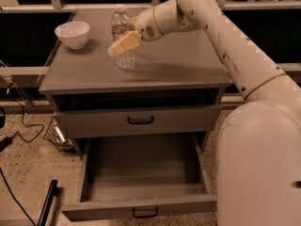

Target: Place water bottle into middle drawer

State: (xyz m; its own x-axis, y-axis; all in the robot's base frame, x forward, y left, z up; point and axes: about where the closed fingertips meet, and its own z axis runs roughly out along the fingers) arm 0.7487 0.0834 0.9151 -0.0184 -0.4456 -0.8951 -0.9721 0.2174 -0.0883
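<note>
The water bottle (126,59), clear with a white cap, stands upright on the grey cabinet top (183,62), left of centre. My gripper (123,42) reaches in from the right at the bottle's mid-height, and its tan tip crosses in front of the bottle. The middle drawer (141,171) is pulled out wide below. Its flat grey floor is bare, and a black handle sits on its front panel.
A white bowl (72,34) sits at the back left of the cabinet top. Above the open drawer is a shut drawer front (140,121) with a black handle. My white arm fills the right side. Cables and a black bar (47,202) lie on the floor at left.
</note>
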